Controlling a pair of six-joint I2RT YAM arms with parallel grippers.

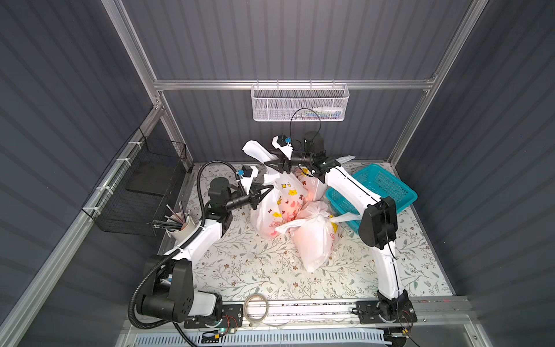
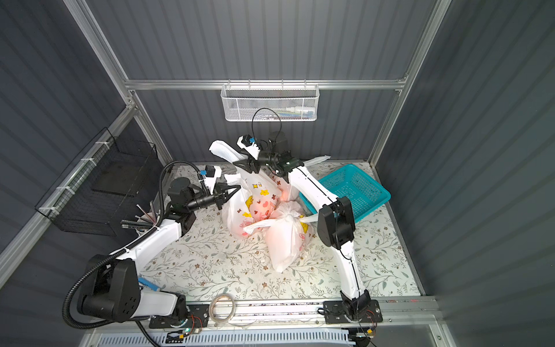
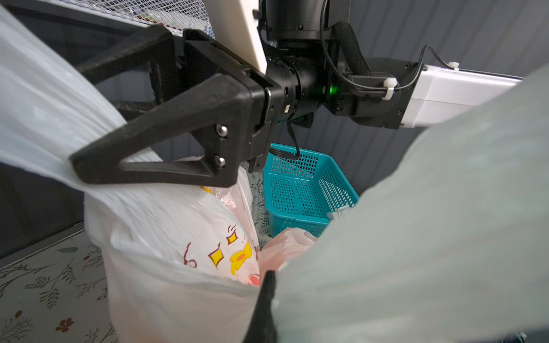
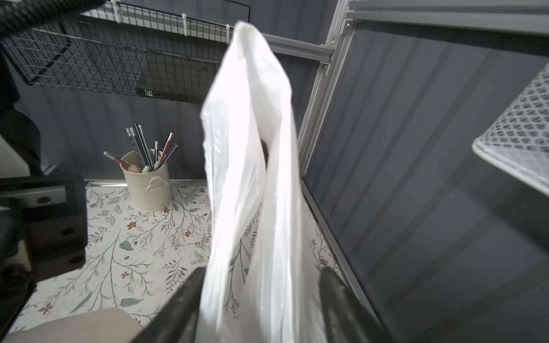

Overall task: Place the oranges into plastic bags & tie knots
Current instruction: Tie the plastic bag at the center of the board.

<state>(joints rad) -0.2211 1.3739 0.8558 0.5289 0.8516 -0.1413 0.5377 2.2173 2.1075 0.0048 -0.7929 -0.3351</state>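
An open printed plastic bag [image 1: 280,207] stands upright at mid table. Oranges [image 1: 310,193] show only as an orange glow through the plastic. My left gripper [image 1: 271,188] [image 3: 267,285] is shut on one of its handles [image 3: 416,222]. The other handle [image 4: 252,148] rises as a white loop between the fingers of my right gripper [image 1: 266,163] [image 4: 261,276], whose jaws stand apart, open. A second bag [image 1: 312,240] lies in front, closed by a knot [image 1: 325,217] with strips sticking out sideways.
A teal lattice basket [image 1: 375,192] sits tilted at the back right, behind my right arm. A cream cup of pencils [image 1: 180,226] stands at the left edge, under a black wire basket [image 1: 144,192]. A tape roll [image 1: 255,306] lies on the front rail.
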